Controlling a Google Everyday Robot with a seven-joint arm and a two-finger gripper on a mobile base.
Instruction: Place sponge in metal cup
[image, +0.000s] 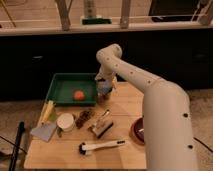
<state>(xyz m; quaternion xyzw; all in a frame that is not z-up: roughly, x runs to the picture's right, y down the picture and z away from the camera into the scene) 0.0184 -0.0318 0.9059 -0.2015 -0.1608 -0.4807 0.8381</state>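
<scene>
Dark cabinet fronts run behind a pale wooden surface (125, 107), with a light ledge (150, 26) and window posts above them. A flat green object (96, 21) lies on that ledge. The back right of the surface is bare wood. The left half is crowded, and the thick white arm (160, 110) covers the right front corner. At the back left, a shallow rectangular green tray (62, 86) with low sloped walls holds a small round orange ball (78, 95). The hand (105, 93) hangs just above the surface at the tray's right rim, closed on the sponge (104, 87), a small soft blue-grey piece about as wide as the hand itself. The cup (65, 121), pale, round and open-topped, stands upright well apart from the hand, nearer the front left and just past the tray's front edge. Beside it on the left, a flat grey cloth (44, 131) lies at the surface's left edge, and a long yellowish object (47, 111) lies above the cloth. A rough brown lump (84, 118) sits just right of the cup, then a dark blocky item (102, 127). A white-handled brush (102, 146) with a dark head lies across the front. A dark red bowl (136, 133) shows partly from behind the arm. A black pole (18, 146) stands off the left edge.
</scene>
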